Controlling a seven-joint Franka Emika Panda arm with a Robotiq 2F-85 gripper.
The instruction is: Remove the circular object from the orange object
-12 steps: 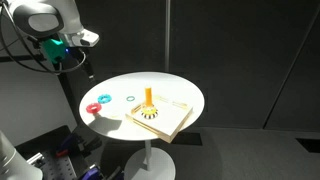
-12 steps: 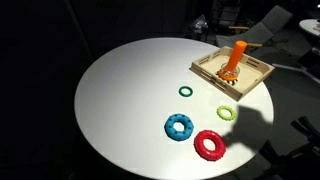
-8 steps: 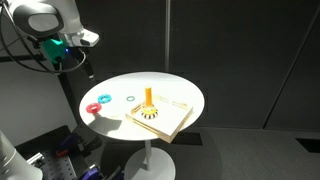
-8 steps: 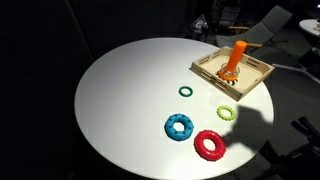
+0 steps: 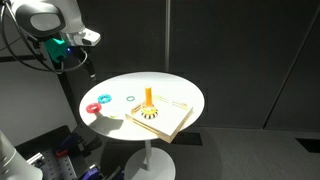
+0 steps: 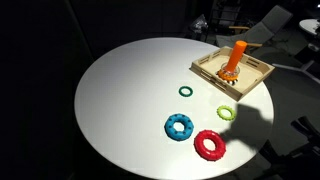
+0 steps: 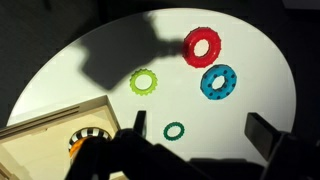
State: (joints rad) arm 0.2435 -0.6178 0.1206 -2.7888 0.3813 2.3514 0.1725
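Above the table (image 7: 262,70), jaws wide apart

Plenty of room: most of the counter (image 6: 120,100) is bare white top, nothing standing on that half. Obstacles bunch on one side. Wooden board (image 6: 262,72) w/ raised rim sits at the counter's edge; orange peg (image 6: 238,55) stands upright in it, tallest thing there, air above it open. Four flat rings lie low: sm. green ring (image 6: 185,91) and lime ring (image 6: 226,114) near the board, blue ring (image 6: 180,127) & red ring (image 6: 210,145) close together by the rim. Gripper (image 5: 65,55) hangs high off to the side in an exterior view.
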